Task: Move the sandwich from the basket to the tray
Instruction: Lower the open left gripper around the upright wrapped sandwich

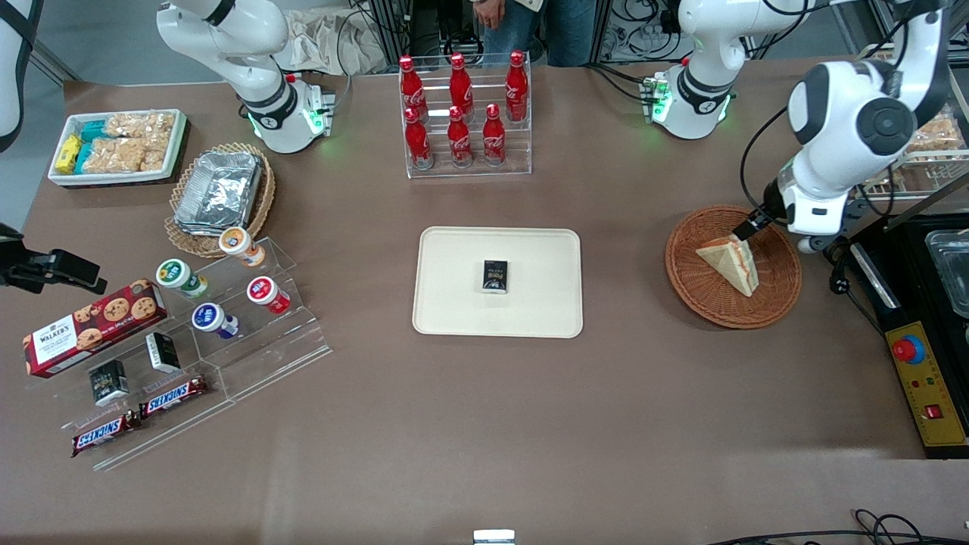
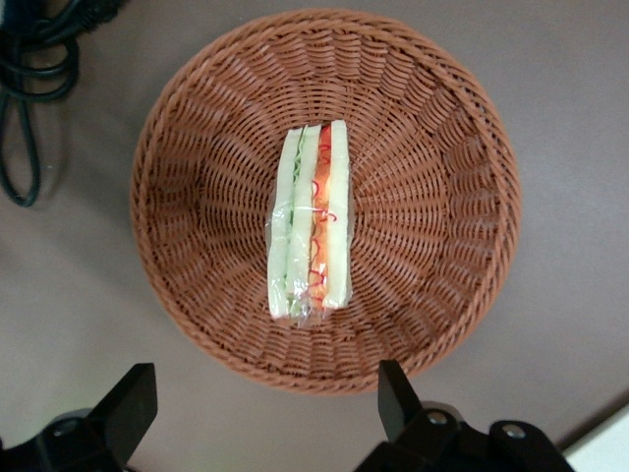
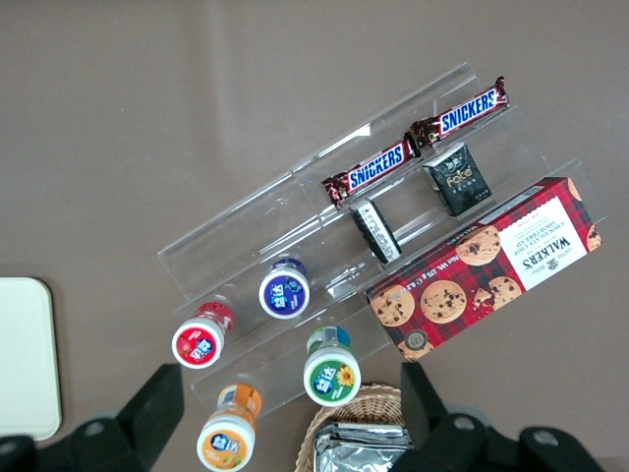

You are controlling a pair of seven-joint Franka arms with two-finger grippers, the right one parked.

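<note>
1. One sandwich point(image 2: 312, 224) lies in the middle of the round reddish-brown basket point(image 1: 780, 291), standing on edge with its cut face and pink-orange filling turned up — it has not left the basket yet.

2. Above it hovers the working arm's pincer point(image 2: 265, 408), fingers spread wide and holding nothing; in the wrist view both dark fingers point(image 2: 131, 403) stand just outside the basket rim, apart from the bread.

3. The relation that matters: the wedge's long axis runs across the line between the two fingers, so the thin stack of slices sits roughly square to the closing direction. Judged from these views, a straight descent toward the basket's centre should bring the fingers down on either flat bread face.

4. From the front camera, one fingertip shows beside the sandwich's upper corner, over the basket edge nearer the arm's base.

5. The cream tray point(image 1: 454, 318) lies at mid-worktop, well apart from the basket toward the parked arm's end. A small dark box point(image 1: 496, 275) already rests at its centre — bare tray remains around it for the sandwich.

6. Nothing stands between basket and tray; the rack of red bottles point(image 1: 462, 113) is farther from the front camera, clear of the likely path. The wrapper looks slippery, so a light squeeze may slide.
</note>
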